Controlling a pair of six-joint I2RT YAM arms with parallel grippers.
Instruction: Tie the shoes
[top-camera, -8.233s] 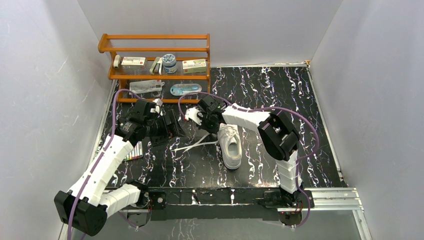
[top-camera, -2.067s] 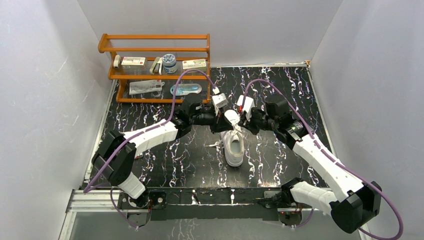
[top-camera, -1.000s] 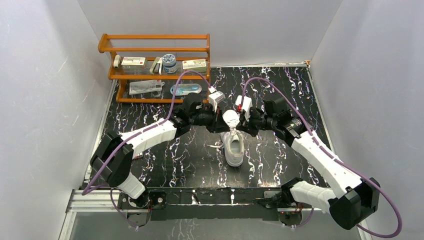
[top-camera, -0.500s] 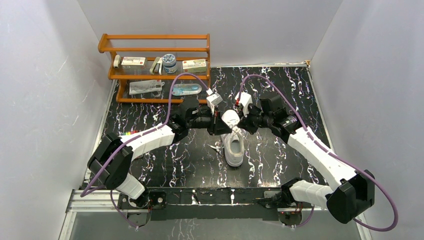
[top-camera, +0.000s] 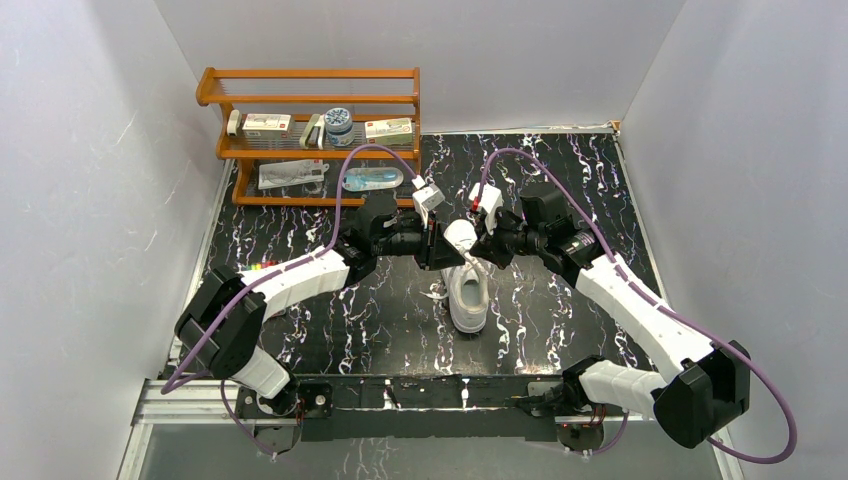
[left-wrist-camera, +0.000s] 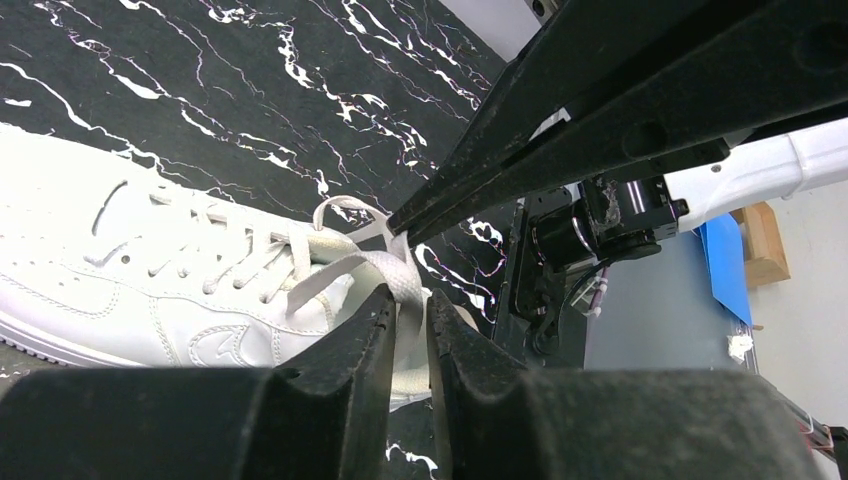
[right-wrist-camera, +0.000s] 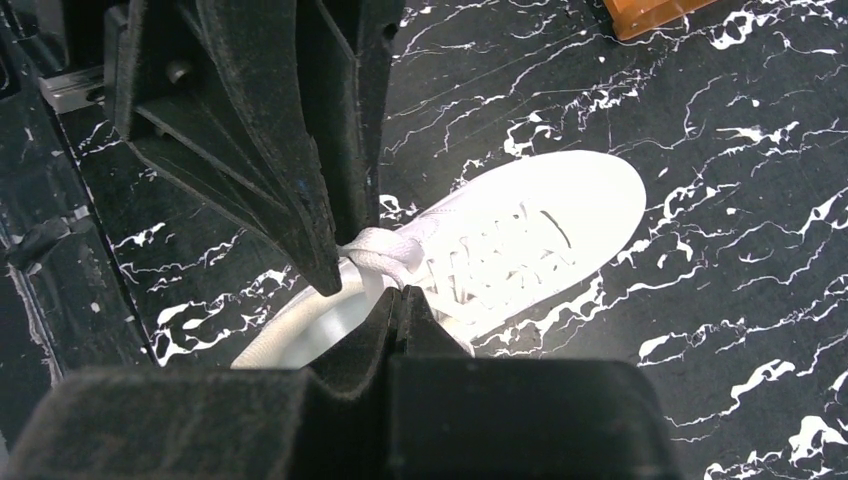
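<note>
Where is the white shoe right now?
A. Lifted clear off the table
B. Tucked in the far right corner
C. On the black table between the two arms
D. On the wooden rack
C: the shoe lies on the black table, with both end effectors meeting over its laces.

lab test cell | white enclosure walls (top-camera: 90, 200) | marble-pattern tabletop (top-camera: 560, 180)

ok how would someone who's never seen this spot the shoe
Look at the middle of the black marbled table, just in front of the wooden rack. The shoe lies there, where the two arms meet over it. It is the only all-white thing on the tabletop, a low sneaker with white laces.
</note>
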